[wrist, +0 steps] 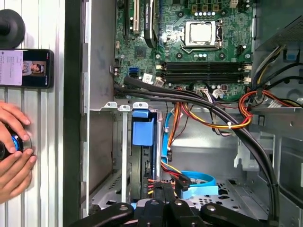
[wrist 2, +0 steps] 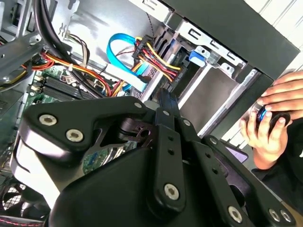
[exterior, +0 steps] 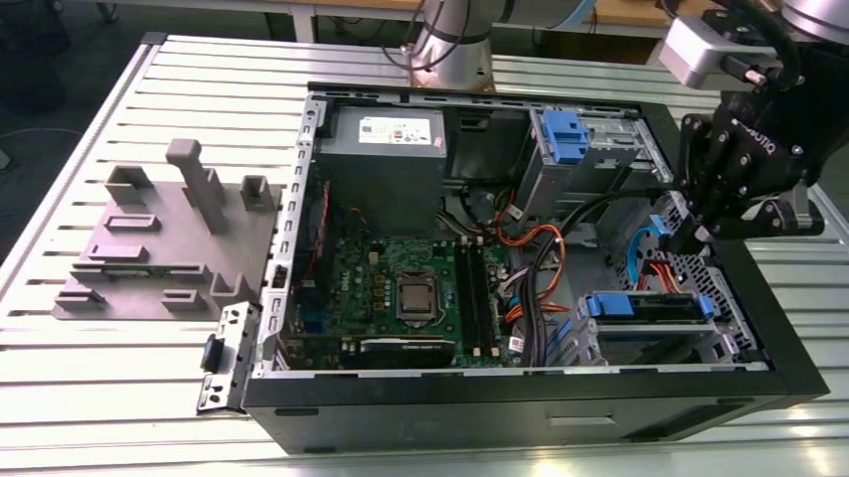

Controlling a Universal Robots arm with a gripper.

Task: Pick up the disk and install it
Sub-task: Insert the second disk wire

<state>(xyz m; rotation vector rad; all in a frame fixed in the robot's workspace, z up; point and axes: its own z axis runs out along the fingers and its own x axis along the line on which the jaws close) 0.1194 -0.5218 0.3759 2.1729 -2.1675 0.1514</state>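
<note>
The gripper [exterior: 693, 237], closed and empty, hangs in the open computer case [exterior: 531, 399]; the blue-framed disk [exterior: 645, 307] lies just below it, long side crosswise.

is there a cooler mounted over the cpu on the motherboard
No, the cpu sits bare in its socket on the motherboard, its silver top uncovered in the first wrist view.

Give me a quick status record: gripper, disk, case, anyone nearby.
gripper: above the open case's side on the exterior view's right, apart from the disk
disk: blue-bracketed, in the drive cage
case: open, lying flat on the slatted table
person: hands on the table outside the case wall
</note>
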